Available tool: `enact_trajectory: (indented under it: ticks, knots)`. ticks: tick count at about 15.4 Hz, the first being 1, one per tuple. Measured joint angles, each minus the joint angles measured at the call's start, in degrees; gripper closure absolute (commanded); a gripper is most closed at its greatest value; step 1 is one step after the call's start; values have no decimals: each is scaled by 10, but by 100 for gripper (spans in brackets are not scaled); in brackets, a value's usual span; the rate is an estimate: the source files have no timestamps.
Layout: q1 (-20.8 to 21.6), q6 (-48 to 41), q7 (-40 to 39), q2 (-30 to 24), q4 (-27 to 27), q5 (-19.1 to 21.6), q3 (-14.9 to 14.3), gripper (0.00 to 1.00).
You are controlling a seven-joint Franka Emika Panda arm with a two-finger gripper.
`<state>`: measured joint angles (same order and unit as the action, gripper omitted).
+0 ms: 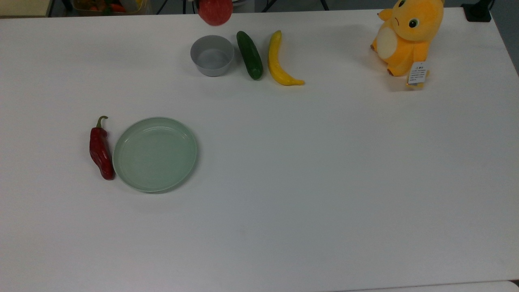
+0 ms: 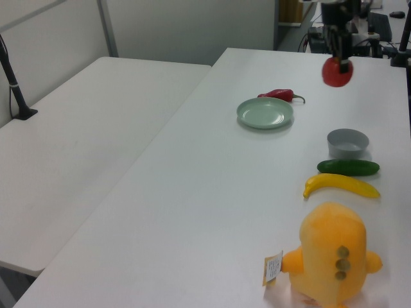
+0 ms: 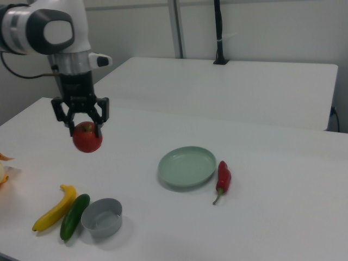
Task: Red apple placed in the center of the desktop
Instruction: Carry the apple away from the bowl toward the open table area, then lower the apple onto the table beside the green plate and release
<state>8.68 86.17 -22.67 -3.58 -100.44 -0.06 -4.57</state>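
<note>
So right now your gripper point(image 3: 85, 129) is clamped on the top of the red apple point(image 3: 87, 137), carrying it in the air well above the desktop point(image 1: 308, 170). In the right view it hangs high over the bare table at about 12 o'clock from the grey bowl point(image 3: 101, 217), nowhere near touching it.

What I'd worry about: the fingers only pinch the upper part of a round, glossy fruit, so most of it hangs below the grip. If you swing fast toward the middle, my guess is it could slip or rotate out. Let go from up high and it'll likely bounce and roll off centre, maybe toward the green plate point(image 1: 155, 154) or the chili pepper point(image 1: 101, 149). The path out also passes close to the bowl, the cucumber point(image 1: 249, 54) and the banana point(image 1: 278, 61), so coming down too early could knock them.

Views: the right view is where you actually see the fingers wrapped on the apple and how high it is. The top view gives you the layout instead: the apple point(image 1: 215, 11) sits at the 12 o'clock edge, just past the bowl point(image 1: 212, 55), with the open middle of the table toward 5 o'clock from it and the plush toy point(image 1: 407, 36) off at 3 o'clock. The left view shows the apple point(image 2: 337, 71) hanging clear above the bowl point(image 2: 347, 142).
</note>
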Motion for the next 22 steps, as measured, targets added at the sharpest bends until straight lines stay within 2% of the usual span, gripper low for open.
enact_trajectory:
  ticks: [3, 6, 13, 16, 19, 20, 21, 22]
  knots:
    - [0, 10, 41, 62, 59, 12, 0, 88]
    - [-1, 69, 81, 110, 87, 17, -1, 88]
    - [1, 240, 154, 227, 90, 17, 0, 86]
    - [14, 278, 175, 270, 91, 17, 0, 86]
    - [21, 306, 183, 303, 92, 17, 0, 78]
    - [22, 311, 184, 309, 94, 17, 0, 68]
    - [22, 315, 184, 312, 95, 17, 0, 46]
    - [22, 316, 184, 314, 97, 17, 0, 32]
